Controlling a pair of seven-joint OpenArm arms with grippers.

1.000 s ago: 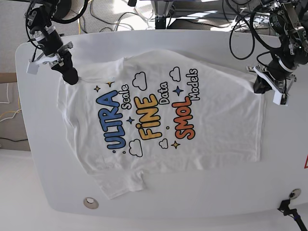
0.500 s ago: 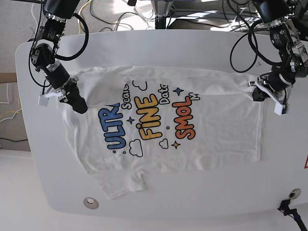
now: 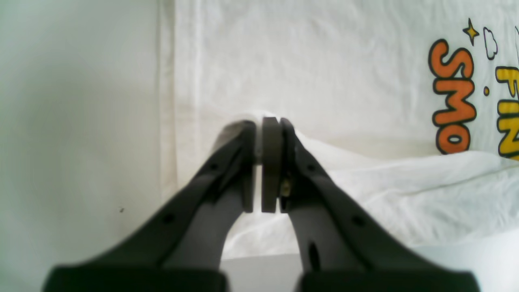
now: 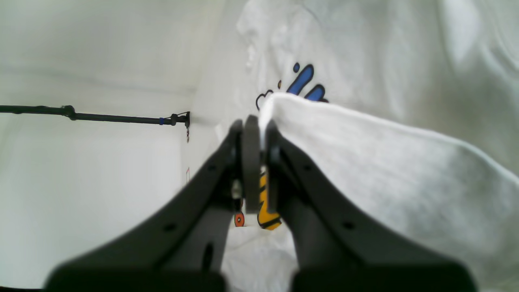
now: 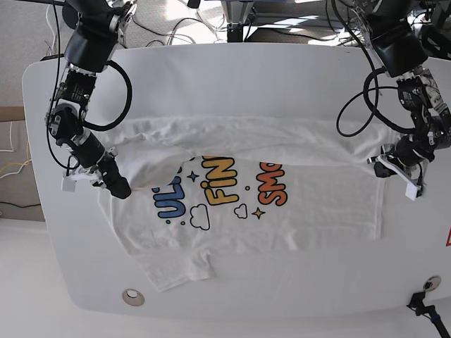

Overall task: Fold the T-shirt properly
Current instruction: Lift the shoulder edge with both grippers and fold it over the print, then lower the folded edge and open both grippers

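My work surface is a white table [image 5: 232, 67] with rounded corners. A round metal-rimmed grommet [image 5: 132, 297] sits in the table near its front left corner, as the base view shows it. At the table's front right corner a small black clamp [image 5: 423, 304] grips the edge. Behind the table's far edge I note a tangle of dark cables [image 5: 162, 24] on the floor, beside a metal stand base [image 5: 243, 17]. A red marking [image 5: 447, 238] shows on the table near its right edge (only a sliver is in frame). In my right wrist view a thin black rod [image 4: 93, 117] runs level beyond the table's edge.
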